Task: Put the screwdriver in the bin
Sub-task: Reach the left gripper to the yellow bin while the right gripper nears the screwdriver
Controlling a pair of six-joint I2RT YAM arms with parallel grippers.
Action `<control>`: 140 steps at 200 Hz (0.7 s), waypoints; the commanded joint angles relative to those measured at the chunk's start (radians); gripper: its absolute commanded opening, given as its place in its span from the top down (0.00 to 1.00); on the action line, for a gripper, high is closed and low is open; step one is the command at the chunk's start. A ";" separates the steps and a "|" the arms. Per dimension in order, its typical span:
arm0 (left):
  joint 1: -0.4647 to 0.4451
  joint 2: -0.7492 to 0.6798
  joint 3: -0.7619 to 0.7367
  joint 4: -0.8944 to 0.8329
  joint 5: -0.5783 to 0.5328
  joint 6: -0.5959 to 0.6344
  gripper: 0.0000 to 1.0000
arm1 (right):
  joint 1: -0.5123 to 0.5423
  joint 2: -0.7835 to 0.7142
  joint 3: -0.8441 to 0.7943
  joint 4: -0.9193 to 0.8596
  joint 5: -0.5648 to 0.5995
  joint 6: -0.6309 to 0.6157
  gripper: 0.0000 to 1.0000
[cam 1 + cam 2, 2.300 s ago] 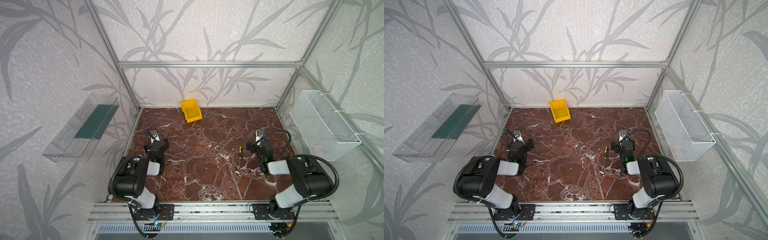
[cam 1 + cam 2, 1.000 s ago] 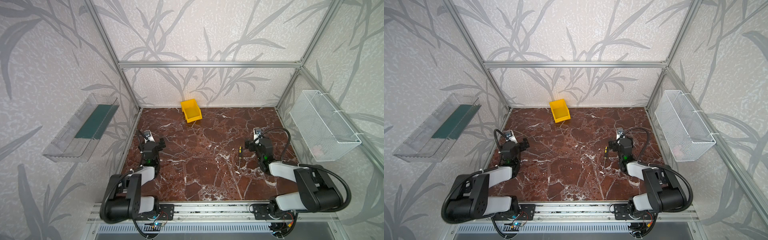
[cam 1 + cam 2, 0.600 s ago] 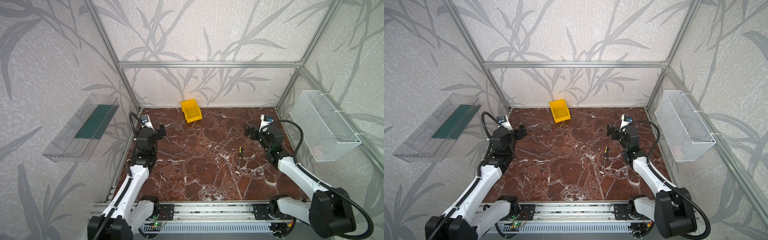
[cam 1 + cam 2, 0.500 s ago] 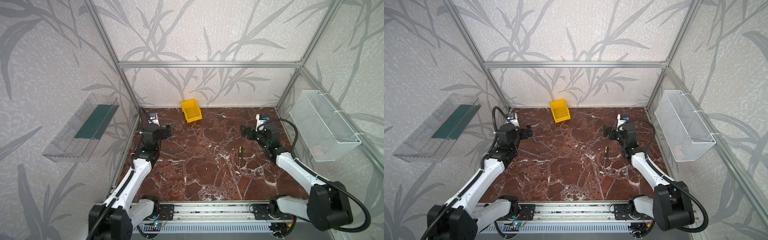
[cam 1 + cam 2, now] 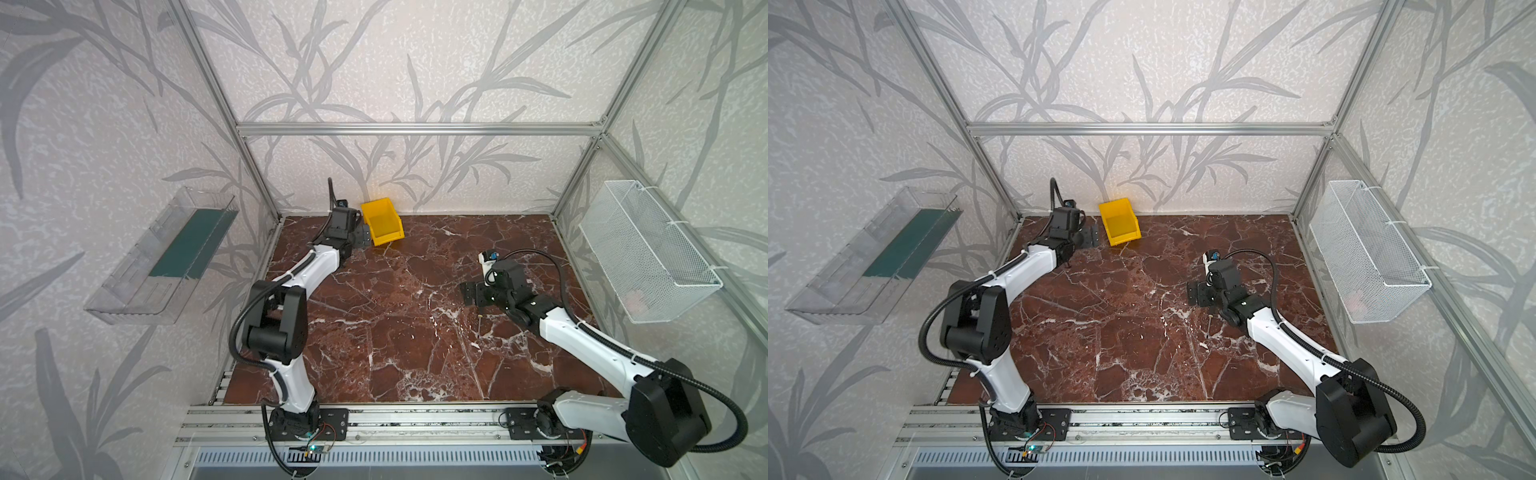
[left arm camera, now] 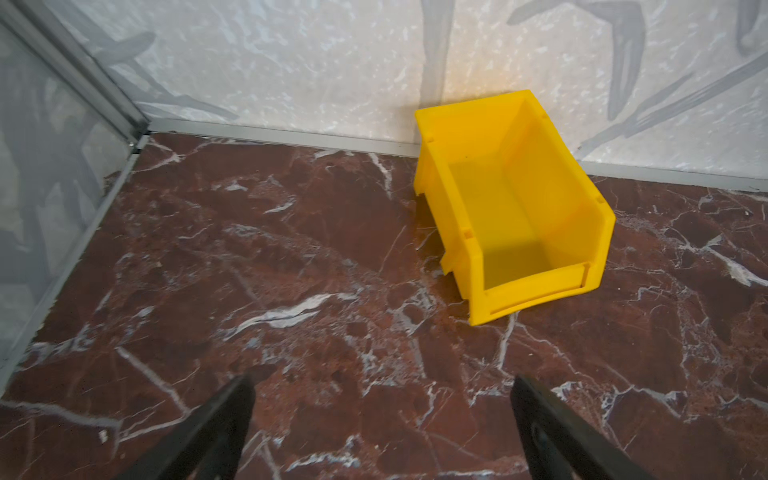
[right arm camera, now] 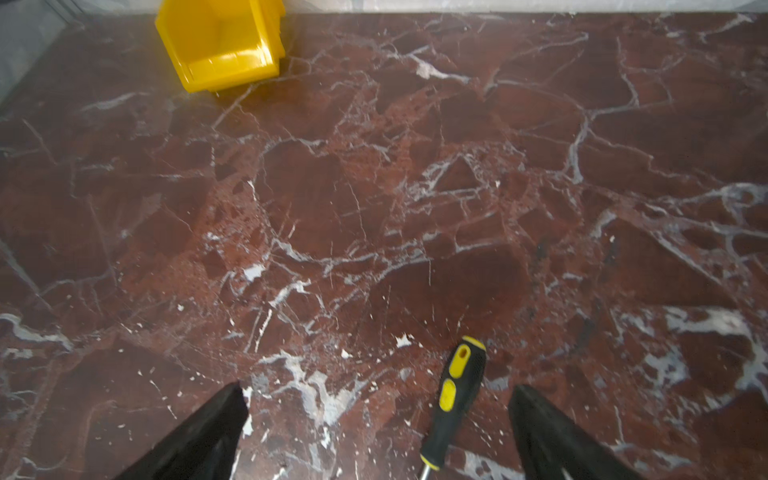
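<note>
Tutor: Both arms have reached out from their folded rest. Your left gripper [image 5: 362, 241] has travelled to the far left corner, near the small bright yellow plastic open-top bin [image 5: 390, 237]. Your right gripper [image 7: 378, 392] has settled over the slim screwdriver with the black-and-yellow handle [image 7: 457, 386]. Bin and screwdriver have not shifted.

Checker: Note that both sets of jaws stand wide apart and hold nothing. The screwdriver lies flat on the red-brown marble tabletop [image 5: 395, 332], right of centre and well apart from the bin. In the right wrist view its handle sits between the fingers, nearer one than the other, and the shaft leads out of view toward the wrist.

Tutor: Risk one is closing off-centre. The nearer finger probably meets the rounded handle first and may roll or skid it across the smooth stone. You would then pinch air, or only the thin shaft.

Checker: Risk two is depth. If you descend too far, the fingertips strike the marble. If you stop too high, the pads ride over the low handle.

Tutor: Risk three lies at the bin. It looks light, it is empty, and it sits angled against the back wall with your left gripper close but not touching. A nudge from that arm may push or turn it. At delivery both arms would crowd that corner, so you risk a collision, or a release that bounces the tool off the rim.
</note>
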 commanded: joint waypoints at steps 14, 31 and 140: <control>-0.042 0.180 0.217 -0.145 -0.101 -0.174 0.05 | 0.004 -0.054 -0.008 -0.129 0.084 0.003 0.01; -0.044 0.279 0.345 -0.224 -0.125 -0.244 0.08 | 0.003 -0.054 -0.006 -0.162 0.096 0.024 0.01; -0.039 0.493 0.546 -0.262 -0.075 -0.327 0.58 | -0.015 -0.021 -0.044 -0.181 -0.002 0.147 0.01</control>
